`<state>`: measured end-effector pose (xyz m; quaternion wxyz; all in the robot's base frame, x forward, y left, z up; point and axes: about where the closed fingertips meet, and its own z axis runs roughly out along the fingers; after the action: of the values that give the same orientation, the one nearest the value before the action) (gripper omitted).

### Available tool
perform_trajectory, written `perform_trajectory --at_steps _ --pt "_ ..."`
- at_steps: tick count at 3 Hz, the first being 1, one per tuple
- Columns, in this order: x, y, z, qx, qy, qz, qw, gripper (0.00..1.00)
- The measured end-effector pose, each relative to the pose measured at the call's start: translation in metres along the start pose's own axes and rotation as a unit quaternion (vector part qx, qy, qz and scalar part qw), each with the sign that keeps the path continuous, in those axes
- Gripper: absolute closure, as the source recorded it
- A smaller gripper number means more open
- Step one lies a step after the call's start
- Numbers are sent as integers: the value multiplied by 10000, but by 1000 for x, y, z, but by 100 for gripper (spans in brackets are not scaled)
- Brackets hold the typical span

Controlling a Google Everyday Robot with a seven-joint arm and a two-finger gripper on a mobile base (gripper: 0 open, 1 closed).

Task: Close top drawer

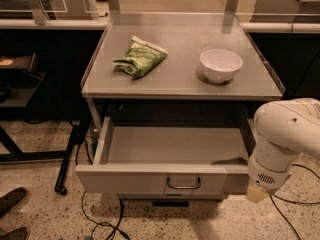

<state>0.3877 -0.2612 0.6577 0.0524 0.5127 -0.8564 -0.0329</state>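
Note:
The top drawer (150, 180) is a wide grey metal drawer under the cart's top. It stands pulled far out toward me, and its inside is empty. Its flat front panel has a small wire loop handle (183, 184) in the middle. My white arm (287, 134) comes in from the right. The gripper end (257, 194), with a yellowish tip, hangs just off the right end of the drawer's front panel, at about the panel's height. It holds nothing that I can see.
On the grey cart top (182, 81) lie a green snack bag (141, 58) and a white bowl (220, 65). Black cables (107, 219) run on the speckled floor below. Shoes (12, 201) show at bottom left. A dark table frame (30, 154) stands at left.

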Motion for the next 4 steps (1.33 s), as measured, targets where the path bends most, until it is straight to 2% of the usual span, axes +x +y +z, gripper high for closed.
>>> perform_trajectory --at_steps 2,4 --pt "-12 -21 11 55 -87 37 9999 100" --pt "-26 -31 11 -3 -310 -123 9994 100"
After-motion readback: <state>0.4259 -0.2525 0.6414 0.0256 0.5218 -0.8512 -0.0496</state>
